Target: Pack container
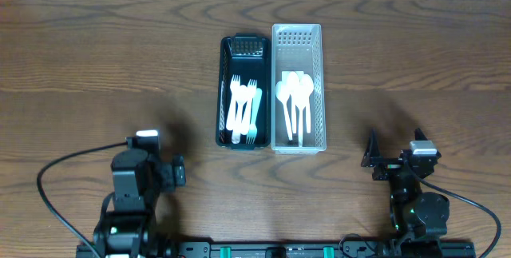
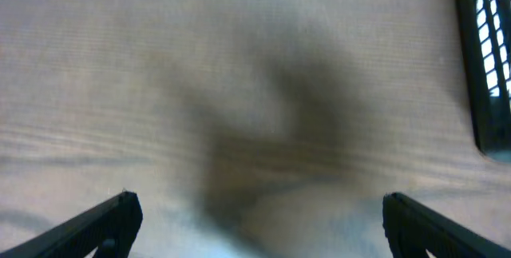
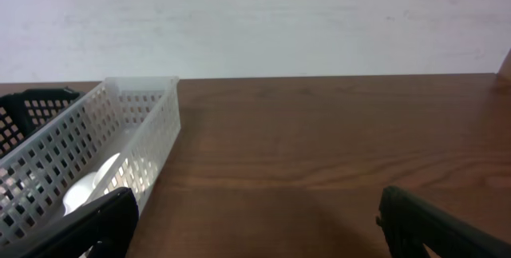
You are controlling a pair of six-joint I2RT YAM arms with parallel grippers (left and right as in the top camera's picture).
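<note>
White basket (image 1: 297,33) and black basket (image 1: 243,47) are lying parallel, long axes pointing away from the robot; left gripper (image 2: 257,207) and right gripper (image 3: 255,202) are holding their jaws apart.

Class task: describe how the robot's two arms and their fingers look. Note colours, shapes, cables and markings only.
Both arms are black and blocky: the left arm and right arm each carry a pale block near the wrist. A thin black cable loops from each base. The fingers are black, flat and tapered.
</note>
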